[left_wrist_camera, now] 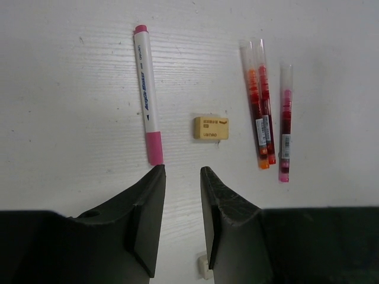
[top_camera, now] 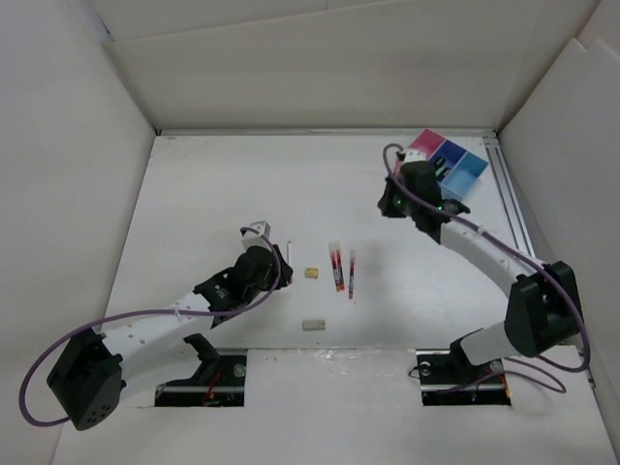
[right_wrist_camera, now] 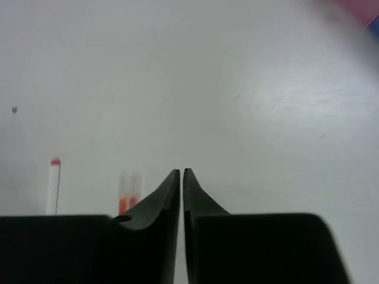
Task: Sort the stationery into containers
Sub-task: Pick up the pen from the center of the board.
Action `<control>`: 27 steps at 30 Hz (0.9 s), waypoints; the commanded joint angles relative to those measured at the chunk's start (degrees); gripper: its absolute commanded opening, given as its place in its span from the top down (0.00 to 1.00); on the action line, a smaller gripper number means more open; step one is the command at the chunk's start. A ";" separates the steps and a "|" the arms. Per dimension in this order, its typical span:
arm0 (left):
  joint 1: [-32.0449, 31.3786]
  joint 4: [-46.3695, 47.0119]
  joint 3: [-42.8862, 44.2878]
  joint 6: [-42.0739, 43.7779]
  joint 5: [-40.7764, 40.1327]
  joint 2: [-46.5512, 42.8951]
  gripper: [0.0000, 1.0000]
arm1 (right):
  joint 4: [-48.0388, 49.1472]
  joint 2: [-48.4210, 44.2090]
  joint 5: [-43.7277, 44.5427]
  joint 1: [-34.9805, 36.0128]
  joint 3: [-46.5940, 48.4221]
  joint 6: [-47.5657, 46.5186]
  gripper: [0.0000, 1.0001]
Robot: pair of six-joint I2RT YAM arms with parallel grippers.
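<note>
A white marker with pink caps (left_wrist_camera: 147, 94), a yellowish eraser (left_wrist_camera: 211, 127), two orange-red pens (left_wrist_camera: 260, 106) and a pink pen (left_wrist_camera: 285, 124) lie on the table ahead of my left gripper (left_wrist_camera: 182, 171). It is open, empty and held above them. A small beige eraser (left_wrist_camera: 204, 267) shows low between its fingers. From above, the marker (top_camera: 289, 254), yellowish eraser (top_camera: 312, 274), pens (top_camera: 336, 266) and beige eraser (top_camera: 313, 325) lie mid-table, right of my left gripper (top_camera: 274, 276). The three-bin tray (top_camera: 473, 170) stands at the back right. My right gripper (top_camera: 392, 203) is shut and empty beside it.
White walls (top_camera: 77, 194) close in the table on the left, back and right. A metal rail (top_camera: 511, 208) runs along the right edge. The right wrist view shows my shut gripper (right_wrist_camera: 181, 171) over bare table, with the marker (right_wrist_camera: 53, 183) and pens (right_wrist_camera: 127, 192) blurred beyond.
</note>
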 commanded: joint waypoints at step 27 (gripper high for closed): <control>-0.25 -0.60 -2.65 0.56 0.27 -8.86 0.74 | -4.27 10.08 20.28 31.40 -10.26 13.19 0.68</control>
